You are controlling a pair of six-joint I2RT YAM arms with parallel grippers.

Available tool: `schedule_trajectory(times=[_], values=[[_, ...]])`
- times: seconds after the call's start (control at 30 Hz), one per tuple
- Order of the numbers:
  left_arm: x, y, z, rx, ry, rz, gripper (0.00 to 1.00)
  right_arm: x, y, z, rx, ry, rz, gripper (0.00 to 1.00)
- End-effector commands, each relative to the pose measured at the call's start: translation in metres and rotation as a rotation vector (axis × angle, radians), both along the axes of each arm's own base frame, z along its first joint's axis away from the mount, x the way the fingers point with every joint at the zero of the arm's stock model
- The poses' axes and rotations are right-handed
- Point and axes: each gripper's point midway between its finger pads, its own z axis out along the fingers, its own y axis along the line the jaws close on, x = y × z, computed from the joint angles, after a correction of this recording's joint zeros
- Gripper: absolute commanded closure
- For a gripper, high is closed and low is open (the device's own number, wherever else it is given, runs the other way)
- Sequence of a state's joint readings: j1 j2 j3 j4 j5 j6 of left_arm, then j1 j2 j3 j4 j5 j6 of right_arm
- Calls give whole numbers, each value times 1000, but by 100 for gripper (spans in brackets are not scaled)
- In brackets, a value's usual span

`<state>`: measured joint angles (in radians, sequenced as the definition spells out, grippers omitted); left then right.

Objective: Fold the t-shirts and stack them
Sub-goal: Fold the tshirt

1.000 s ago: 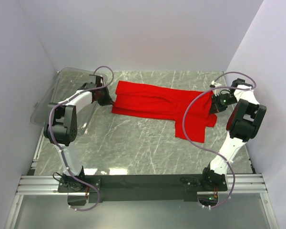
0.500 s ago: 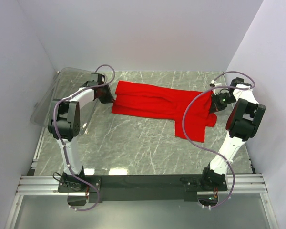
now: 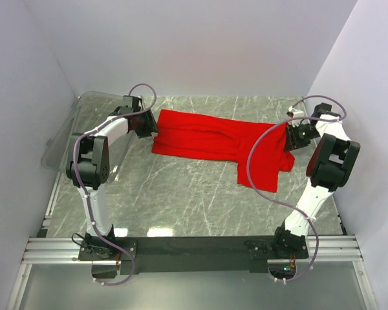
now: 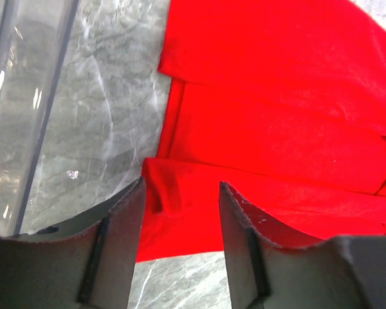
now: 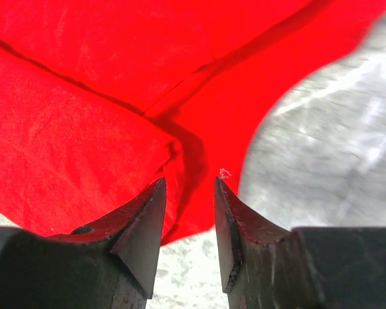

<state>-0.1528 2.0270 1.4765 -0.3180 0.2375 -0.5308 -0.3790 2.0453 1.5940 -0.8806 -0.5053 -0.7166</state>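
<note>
My left fingers (image 3: 147,129) hang at the left end of the red t-shirt (image 3: 210,139). They are parted about halfway with nothing between them, and through the gap I see the shirt's folded edge lying below. My right fingers (image 3: 291,138) hover at the shirt's right end. They are spread a little less and also grip nothing; the cloth under them is creased where layers overlap. The shirt lies flat on the table (image 3: 181,194), folded into a long band, with one flap at its right end reaching toward my bases. The clear bin (image 3: 64,139) sits left of the shirt's left end, apart from it.
</note>
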Motion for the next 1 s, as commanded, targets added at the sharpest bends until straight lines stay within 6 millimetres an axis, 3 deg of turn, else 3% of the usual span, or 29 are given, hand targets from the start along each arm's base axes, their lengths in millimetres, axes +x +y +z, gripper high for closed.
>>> schedule_trajectory(times=[0.0, 0.13, 0.23, 0.33, 0.37, 0.43, 0.47, 0.67, 0.73, 0.8, 0.97], values=[[18, -3, 53, -22, -144, -23, 45, 16, -11, 47, -94, -144, -41, 57], [18, -5, 80, -38, -221, -35, 41, 13, -8, 70, -100, -198, -19, 56], [11, -8, 100, -60, -273, -59, 38, -7, 19, 80, -37, -210, 127, 56], [1, -13, 119, -88, -323, -91, 37, -47, 49, 73, -3, -177, 327, 56], [-2, -13, 134, -96, -362, -97, 36, -71, 58, 65, 3, -139, 368, 56], [-12, -13, 136, -101, -373, -104, 36, -90, 65, 54, -33, -138, 477, 55], [-20, -11, 143, -99, -399, -106, 34, -110, 67, 43, -57, -124, 538, 54], [-52, 11, 164, -24, -488, -43, 27, -165, 87, 11, -130, -92, 769, 44], [-59, 19, 172, -12, -515, -17, 25, -169, 91, 0, -185, -80, 820, 44], [-65, 24, 167, -2, -505, -3, 24, -174, 97, -12, -228, -51, 844, 44], [-78, 33, 165, 7, -500, 23, 24, -158, 102, -26, -260, -36, 802, 44]])
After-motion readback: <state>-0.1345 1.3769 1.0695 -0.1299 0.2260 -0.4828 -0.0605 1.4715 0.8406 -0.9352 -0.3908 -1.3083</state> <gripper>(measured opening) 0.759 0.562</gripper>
